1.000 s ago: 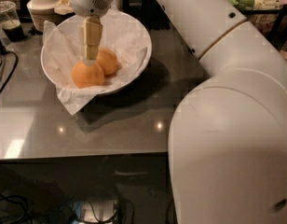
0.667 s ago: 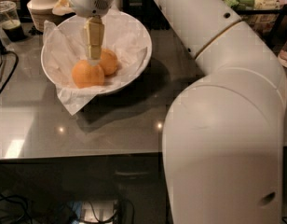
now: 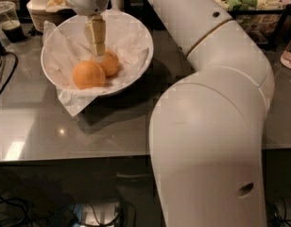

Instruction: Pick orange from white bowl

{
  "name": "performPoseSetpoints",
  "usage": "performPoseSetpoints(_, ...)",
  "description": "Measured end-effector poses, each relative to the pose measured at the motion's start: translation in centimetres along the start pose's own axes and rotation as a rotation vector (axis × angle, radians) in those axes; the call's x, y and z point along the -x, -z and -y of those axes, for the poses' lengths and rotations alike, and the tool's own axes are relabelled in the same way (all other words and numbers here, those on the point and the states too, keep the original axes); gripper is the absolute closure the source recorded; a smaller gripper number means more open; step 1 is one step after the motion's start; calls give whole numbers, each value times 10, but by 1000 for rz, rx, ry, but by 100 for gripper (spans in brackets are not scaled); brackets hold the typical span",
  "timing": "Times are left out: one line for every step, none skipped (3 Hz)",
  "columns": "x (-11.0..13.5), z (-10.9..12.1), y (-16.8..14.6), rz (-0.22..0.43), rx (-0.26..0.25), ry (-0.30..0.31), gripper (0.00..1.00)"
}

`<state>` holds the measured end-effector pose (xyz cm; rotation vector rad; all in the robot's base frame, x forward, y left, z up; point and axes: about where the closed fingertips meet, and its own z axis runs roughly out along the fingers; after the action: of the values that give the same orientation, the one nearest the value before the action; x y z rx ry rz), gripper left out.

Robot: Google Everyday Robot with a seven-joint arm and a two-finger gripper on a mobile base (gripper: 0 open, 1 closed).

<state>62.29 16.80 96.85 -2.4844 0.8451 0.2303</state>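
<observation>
Your gripper [image 3: 98,52] is edging sideways above the white bowl [image 3: 148,42], now hanging over the rear orange [image 3: 110,64]; the second orange [image 3: 88,74] is lying below its tip. You cannot tell its grip state; nothing is being lifted yet.

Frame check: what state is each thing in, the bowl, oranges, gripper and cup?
white bowl: upright, paper-lined, holds two oranges.
front orange: lying in the bowl, clear of the gripper.
rear orange: in the bowl, under the gripper.
gripper: above the bowl and the oranges, grip state can't be told.
cup: upright, dark liquid inside.
</observation>
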Motion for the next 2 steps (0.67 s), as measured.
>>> performPoseSetpoints(0,7,-3,1,-22,-2,0)
performPoseSetpoints(3,-3,-14,35,-14,-18,0)
